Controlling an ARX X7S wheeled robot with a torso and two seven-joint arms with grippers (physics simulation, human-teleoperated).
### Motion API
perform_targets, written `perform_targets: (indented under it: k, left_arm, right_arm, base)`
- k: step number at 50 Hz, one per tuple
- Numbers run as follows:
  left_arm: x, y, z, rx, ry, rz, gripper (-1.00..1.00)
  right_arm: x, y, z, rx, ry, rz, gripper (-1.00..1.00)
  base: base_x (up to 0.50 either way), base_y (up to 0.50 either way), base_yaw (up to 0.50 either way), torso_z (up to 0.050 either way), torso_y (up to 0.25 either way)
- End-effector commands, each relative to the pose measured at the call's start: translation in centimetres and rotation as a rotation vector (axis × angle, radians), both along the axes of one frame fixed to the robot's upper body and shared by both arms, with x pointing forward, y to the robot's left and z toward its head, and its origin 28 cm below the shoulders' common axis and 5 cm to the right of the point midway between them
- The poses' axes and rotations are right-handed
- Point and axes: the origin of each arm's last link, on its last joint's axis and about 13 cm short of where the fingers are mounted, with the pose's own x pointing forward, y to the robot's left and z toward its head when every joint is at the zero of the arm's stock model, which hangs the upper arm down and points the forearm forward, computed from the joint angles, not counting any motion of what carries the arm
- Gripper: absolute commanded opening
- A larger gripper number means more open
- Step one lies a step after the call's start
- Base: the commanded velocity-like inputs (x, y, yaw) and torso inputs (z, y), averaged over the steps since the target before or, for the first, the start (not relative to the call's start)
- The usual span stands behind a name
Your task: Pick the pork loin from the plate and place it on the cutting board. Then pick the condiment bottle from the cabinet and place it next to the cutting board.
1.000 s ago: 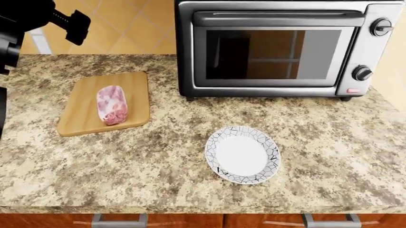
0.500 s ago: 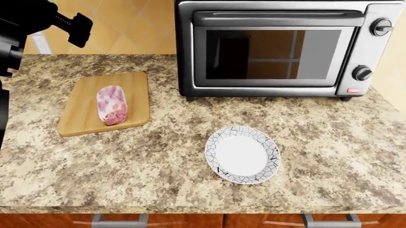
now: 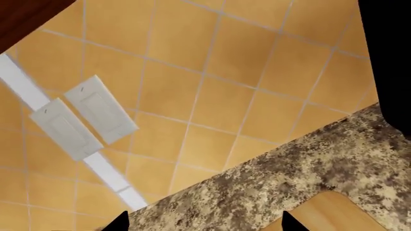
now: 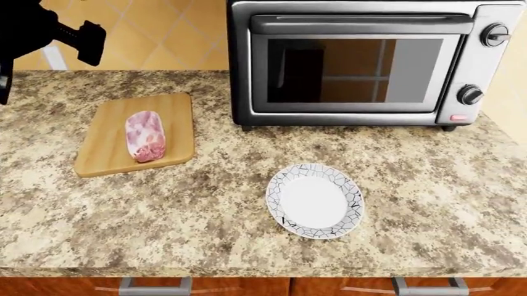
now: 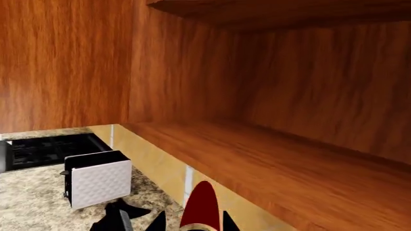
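The pork loin (image 4: 145, 136) lies on the cutting board (image 4: 174, 108) and the plate (image 4: 284, 209) is bare, while the right gripper (image 5: 192, 226) apparently grips the red-capped condiment bottle (image 5: 201, 204) below the cabinet shelf (image 5: 270, 159); left gripper (image 3: 202, 226) spread wide, empty.

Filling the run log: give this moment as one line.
pork loin: on cutting board | plate: empty | left hand: open | right hand: shut on condiment bottle

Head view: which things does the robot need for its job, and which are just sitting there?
For the job:
pork loin
cutting board
plate

Just sitting there:
toaster oven
drawer handles
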Motion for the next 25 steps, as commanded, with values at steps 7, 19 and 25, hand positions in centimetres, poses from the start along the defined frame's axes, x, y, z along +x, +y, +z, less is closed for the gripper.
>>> perform_targets:
  k: [7, 19, 25]
  left_arm:
    - [-2.71, 0.78, -1.57, -0.055, -0.047, -0.018, 1.0]
    - [-2.96, 0.58, -2.04, -0.059, -0.037, -0.035, 1.0]
    - [-2.96, 0.54, -1.98, -0.06, -0.038, -0.031, 1.0]
  right_arm:
    - [-0.49, 0.14, -0.44, 0.024, 0.097, 0.109, -1.0]
    - [-0.86, 0.34, -0.91, 0.095, 0.19, 0.193, -1.0]
    - [-0.98, 0.37, -1.04, 0.102, 0.216, 0.197, -1.0]
  base:
    - [0.0, 0.0, 0.0, 0.0, 0.0]
    - [0.0, 0.0, 0.0, 0.0, 0.0]
    - [0.0, 0.0, 0.0, 0.0, 0.003]
